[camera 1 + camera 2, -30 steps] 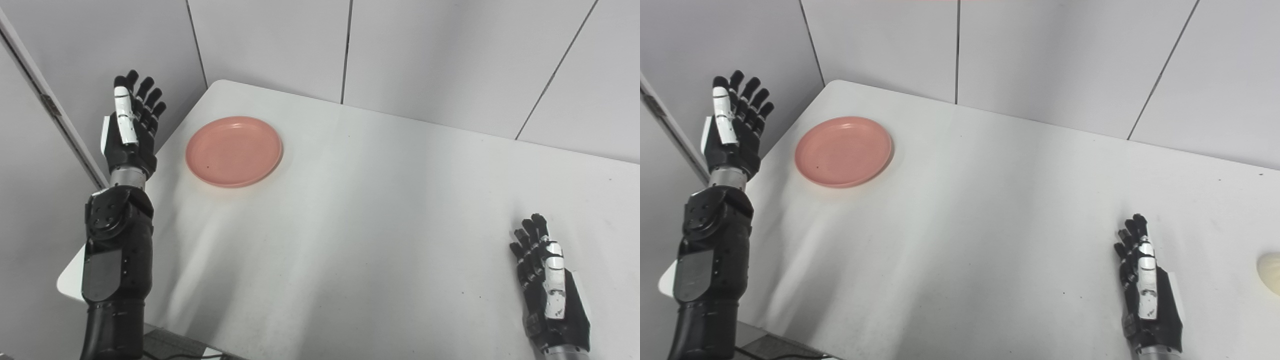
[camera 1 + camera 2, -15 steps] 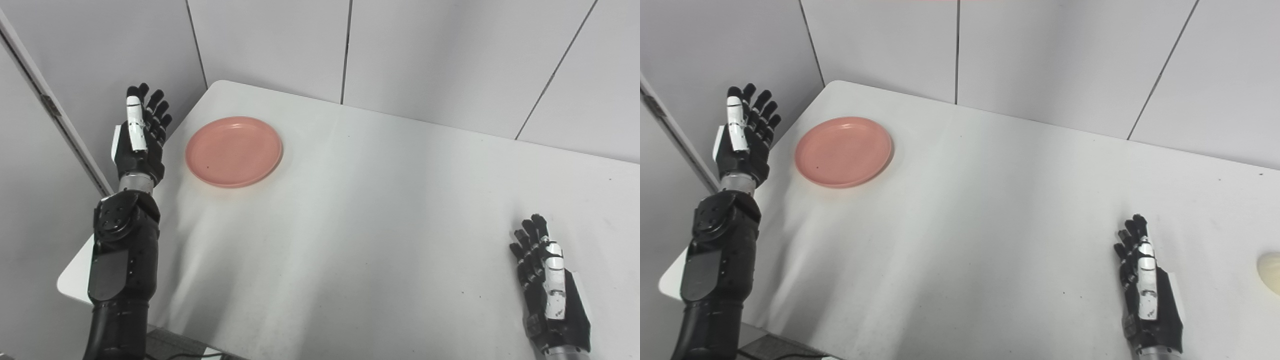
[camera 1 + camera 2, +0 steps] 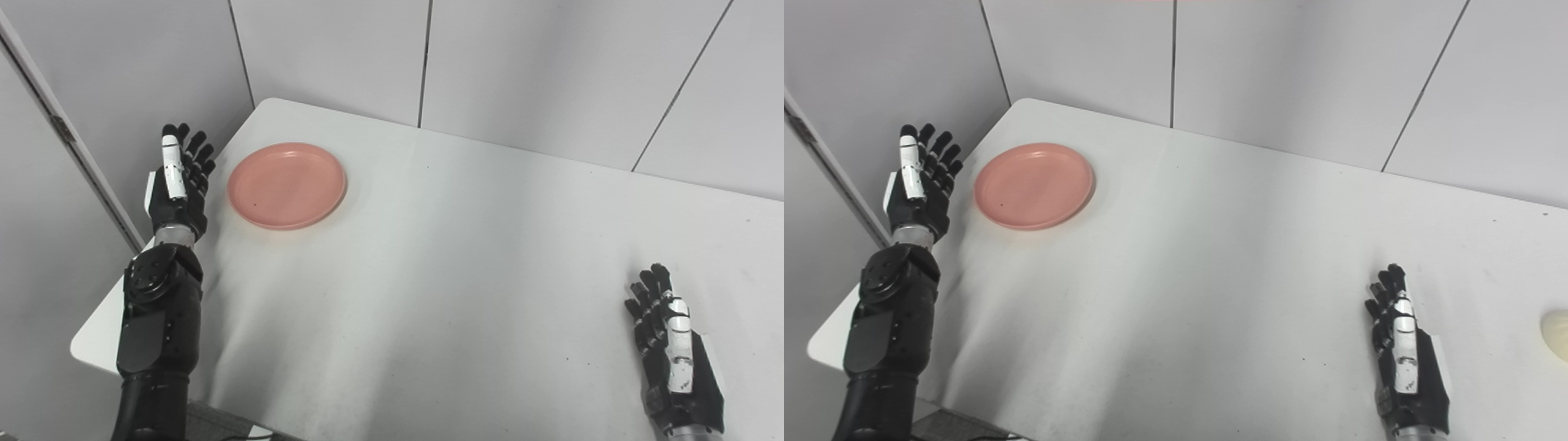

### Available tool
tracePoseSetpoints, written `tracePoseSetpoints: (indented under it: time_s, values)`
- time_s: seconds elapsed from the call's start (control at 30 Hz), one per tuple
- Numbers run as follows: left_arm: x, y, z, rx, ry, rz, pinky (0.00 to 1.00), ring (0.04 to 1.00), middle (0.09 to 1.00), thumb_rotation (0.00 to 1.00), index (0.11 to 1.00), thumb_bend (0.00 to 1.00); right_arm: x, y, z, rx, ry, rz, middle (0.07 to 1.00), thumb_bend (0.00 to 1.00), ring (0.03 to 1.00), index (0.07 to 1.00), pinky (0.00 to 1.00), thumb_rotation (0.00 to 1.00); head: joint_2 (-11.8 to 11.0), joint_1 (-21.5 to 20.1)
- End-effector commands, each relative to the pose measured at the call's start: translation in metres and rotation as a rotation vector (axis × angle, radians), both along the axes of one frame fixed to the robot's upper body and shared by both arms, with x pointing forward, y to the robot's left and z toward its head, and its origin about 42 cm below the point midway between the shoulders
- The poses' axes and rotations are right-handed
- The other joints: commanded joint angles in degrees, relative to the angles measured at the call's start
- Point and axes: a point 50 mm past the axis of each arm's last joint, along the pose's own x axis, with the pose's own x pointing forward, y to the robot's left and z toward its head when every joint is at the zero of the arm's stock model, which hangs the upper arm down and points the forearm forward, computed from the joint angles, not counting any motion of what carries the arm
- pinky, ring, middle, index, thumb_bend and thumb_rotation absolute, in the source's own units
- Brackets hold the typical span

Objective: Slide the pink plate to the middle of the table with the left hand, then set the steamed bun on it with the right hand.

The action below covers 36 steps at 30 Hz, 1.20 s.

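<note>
Left fingers [image 3: 196, 150]: straight and slightly fanned, pointing up and toward the far edge of the table, holding nothing.
Left hand [image 3: 177, 190]: upright, edge-on, black with a white strip along the thumb side — it hangs at the table's left edge, just beside the pink plate and not touching it.
Left arm [image 3: 158, 318]: glossy black segmented shell with a round jointed wrist, rising steeply from the near left corner.
Right fingers [image 3: 1387, 288]: extended and close together, a little apart at the tips, pointing to the far edge, empty.
Right hand [image 3: 1405, 361]: low over the table near the near right corner, back and thumb side up, same black casing with white plates; whether it touches the surface cannot be told.
Pink plate [image 3: 286, 185]: round, shallow, smooth matte salmon-pink with a raised rim and one tiny dark speck inside — it sits flat near the far left corner, well away from the middle.
Steamed bun [image 3: 1556, 334]: pale cream, rounded and smooth, only partly in view at the right edge of the right eye view, lying on the table to the right of the right hand and apart from it.
Table [image 3: 441, 275]: white, matte, faintly scuffed, with rounded corners.
</note>
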Motion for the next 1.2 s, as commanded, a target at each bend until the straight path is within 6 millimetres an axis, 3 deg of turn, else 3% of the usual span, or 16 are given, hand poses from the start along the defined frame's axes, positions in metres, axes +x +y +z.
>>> tracePoseSetpoints:
  time_s: [0.0, 0.67, 1.17]
  values:
    - [0.002, 0.005, 0.012, 0.024, -0.056, 0.022, 0.97, 0.939, 0.929, 1.00, 0.931, 0.53, -0.002, -0.001, 0.008, -0.006, -0.019, 0.009, 1.000, 0.52, 1.000, 1.000, 1.00, 1.00, 0.00, -0.07]
    - [0.001, 0.002, -0.026, -0.051, 0.013, -0.001, 0.95, 0.933, 0.931, 1.00, 0.936, 0.52, -0.003, -0.001, 0.010, -0.007, -0.013, 0.008, 1.000, 0.55, 1.000, 1.000, 1.00, 1.00, 0.50, -0.21]
    - [0.020, -0.036, -0.042, -0.083, 0.066, -0.126, 0.94, 0.933, 0.937, 1.00, 0.938, 0.51, -0.003, 0.000, 0.010, -0.009, -0.016, 0.012, 1.000, 0.55, 1.000, 1.000, 1.00, 1.00, 0.87, -1.06]
